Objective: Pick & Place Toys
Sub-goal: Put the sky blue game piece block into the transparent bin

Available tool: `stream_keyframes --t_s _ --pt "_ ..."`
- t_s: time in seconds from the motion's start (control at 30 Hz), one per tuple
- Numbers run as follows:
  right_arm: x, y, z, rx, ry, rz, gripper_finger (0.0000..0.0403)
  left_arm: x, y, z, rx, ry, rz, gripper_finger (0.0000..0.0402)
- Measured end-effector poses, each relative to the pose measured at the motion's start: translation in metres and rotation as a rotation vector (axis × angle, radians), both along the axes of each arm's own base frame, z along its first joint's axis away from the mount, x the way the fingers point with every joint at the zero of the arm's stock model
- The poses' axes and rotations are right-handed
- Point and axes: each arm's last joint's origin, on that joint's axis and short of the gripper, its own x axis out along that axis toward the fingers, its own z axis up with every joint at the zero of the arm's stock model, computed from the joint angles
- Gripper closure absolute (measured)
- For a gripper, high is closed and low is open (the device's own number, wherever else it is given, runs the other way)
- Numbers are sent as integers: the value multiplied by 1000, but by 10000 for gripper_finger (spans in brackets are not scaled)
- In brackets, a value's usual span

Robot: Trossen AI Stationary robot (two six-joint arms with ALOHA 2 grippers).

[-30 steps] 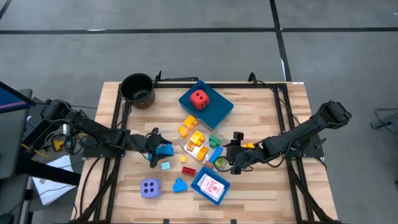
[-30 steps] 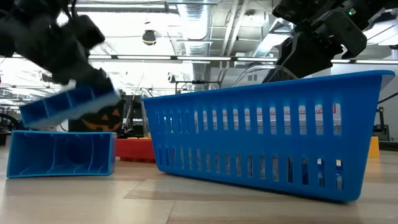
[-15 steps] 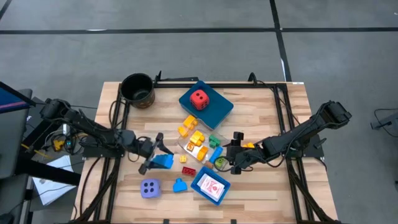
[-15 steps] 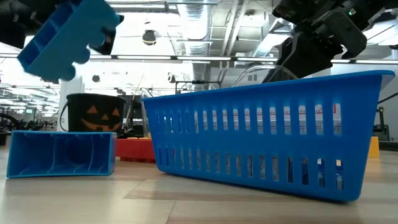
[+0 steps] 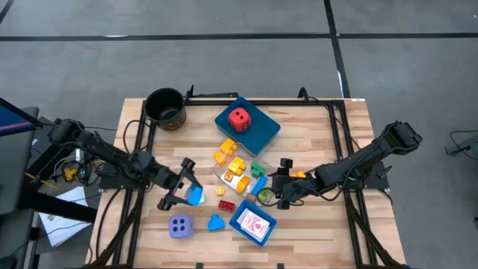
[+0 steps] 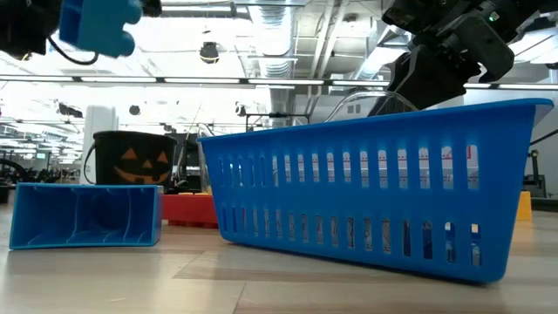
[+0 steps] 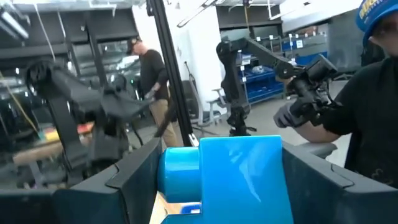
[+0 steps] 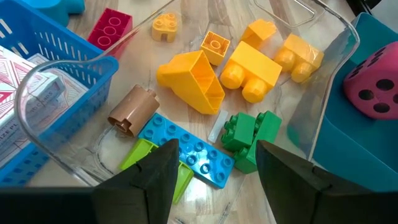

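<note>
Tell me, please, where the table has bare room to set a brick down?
Bare wood lies right of the blue tray holding the red die, and below the dark pot. The brick pile around the right gripper is crowded.

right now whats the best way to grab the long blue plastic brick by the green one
Grip the long blue studded plastic brick across its two long side walls, coming straight down from above: it lies flat, studs up. The green plastic brick and the brown cylinder crowd its ends, so avoid gripping lengthwise.

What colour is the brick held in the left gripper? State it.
Blue. The brick sits in the left gripper, clearest in the left wrist view.
</note>
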Motion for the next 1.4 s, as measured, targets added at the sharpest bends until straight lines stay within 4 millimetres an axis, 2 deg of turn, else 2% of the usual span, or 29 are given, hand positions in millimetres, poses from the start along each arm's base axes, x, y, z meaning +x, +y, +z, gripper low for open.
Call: stream_keyframes --t_s 0.17,0.33,0.7,0.87,1.03,1.23,1.4 --pt "0 0 0 0 0 -1 198 14 -5 20 34 22 -11 138" --pt "0 0 0 -1 0 -1 198 39 -9 27 111 116 18 138" --pt "0 0 0 -3 5 -1 198 103 3 5 219 245 99 138" --pt "0 0 0 -4 7 0 198 139 2 -5 231 308 91 138" --pt "-2 1 0 -7 8 6 198 165 -2 -18 252 398 85 138" --pt "-2 1 1 -6 10 8 198 176 -4 -19 251 399 84 137" --pt "-3 1 0 -6 11 8 198 170 -6 -2 205 366 27 137"
